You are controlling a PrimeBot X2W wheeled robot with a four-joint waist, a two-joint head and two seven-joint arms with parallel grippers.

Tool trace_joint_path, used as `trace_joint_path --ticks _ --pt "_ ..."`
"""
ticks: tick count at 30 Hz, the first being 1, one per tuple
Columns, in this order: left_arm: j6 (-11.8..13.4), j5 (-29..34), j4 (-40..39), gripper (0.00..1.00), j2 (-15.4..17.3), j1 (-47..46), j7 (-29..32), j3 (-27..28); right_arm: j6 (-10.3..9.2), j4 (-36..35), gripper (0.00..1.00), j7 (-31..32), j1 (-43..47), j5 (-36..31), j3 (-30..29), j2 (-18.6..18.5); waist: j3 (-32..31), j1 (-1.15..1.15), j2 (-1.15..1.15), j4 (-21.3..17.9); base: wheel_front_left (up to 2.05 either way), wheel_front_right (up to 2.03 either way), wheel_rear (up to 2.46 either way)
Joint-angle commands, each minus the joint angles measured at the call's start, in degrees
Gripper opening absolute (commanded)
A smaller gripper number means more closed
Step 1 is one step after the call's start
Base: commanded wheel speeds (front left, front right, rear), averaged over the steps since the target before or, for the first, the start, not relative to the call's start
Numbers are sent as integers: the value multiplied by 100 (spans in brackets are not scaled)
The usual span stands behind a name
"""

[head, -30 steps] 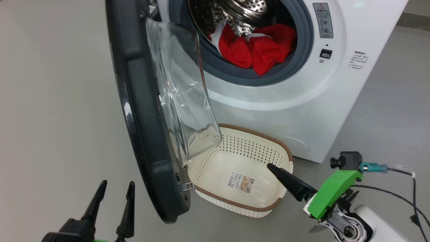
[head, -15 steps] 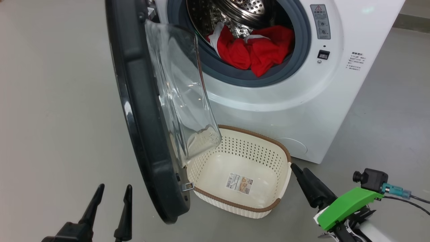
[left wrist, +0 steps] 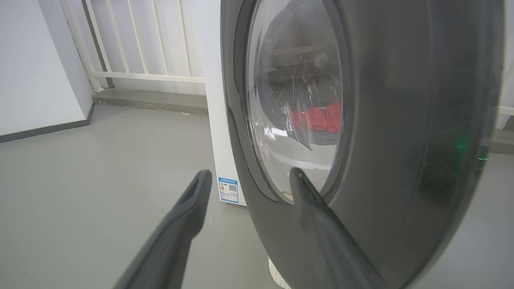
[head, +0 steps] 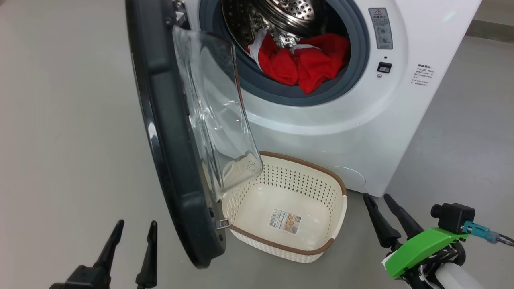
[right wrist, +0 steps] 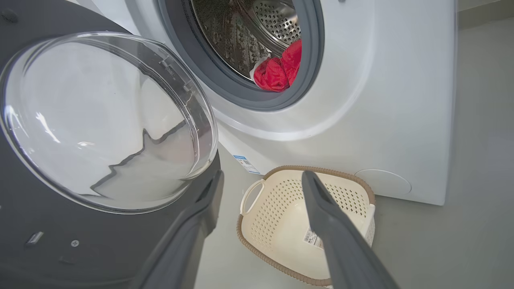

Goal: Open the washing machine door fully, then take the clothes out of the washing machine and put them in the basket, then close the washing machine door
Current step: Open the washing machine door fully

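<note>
Between left end effector (head: 137, 221) and basket (head: 302, 161) | open door (head: 168, 120) | clothes (head: 305, 68) in drum (head: 297, 10)

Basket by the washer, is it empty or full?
Empty: the basket holds just its bottom sticker; the red clothes sit in the drum.

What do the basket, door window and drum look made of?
Cream perforated basket with brown rim: likely moulded plastic, matte; even punched holes.
Bulging clear door window: glass or clear plastic, glossy; see-through, reflective.
Perforated silver drum: apparently polished steel; mirror-like shine.
</note>
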Motion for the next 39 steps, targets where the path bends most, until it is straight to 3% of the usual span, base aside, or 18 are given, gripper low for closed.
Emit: trace_joint_path --ticks 1,8,20,26,39 --pt "-22 10 -114 100 63 -35 -54 208 43 -134 100 -75 108 -378 -100 54 -8 0 0 -2 0 0 0" --pt "-24 27 -109 100 63 -28 -54 195 43 -504 100 -77 504 -2095 -1071 536 -34 0 0 4 0 0 0" --pt "-29 92 -108 100 63 -2 -54 144 43 -1036 100 -77 907 -4266 -1915 955 -62 0 0 28 0 0 0" --pt "-30 103 -95 100 63 0 -54 131 43 -1075 100 -77 1069 -4657 -2191 1120 -64 0 0 35 0 0 0" --pt "3 -108 -69 100 63 -30 -54 184 43 -1088 100 -77 1172 -4868 -2342 1251 -49 0 0 20 0 0 0"
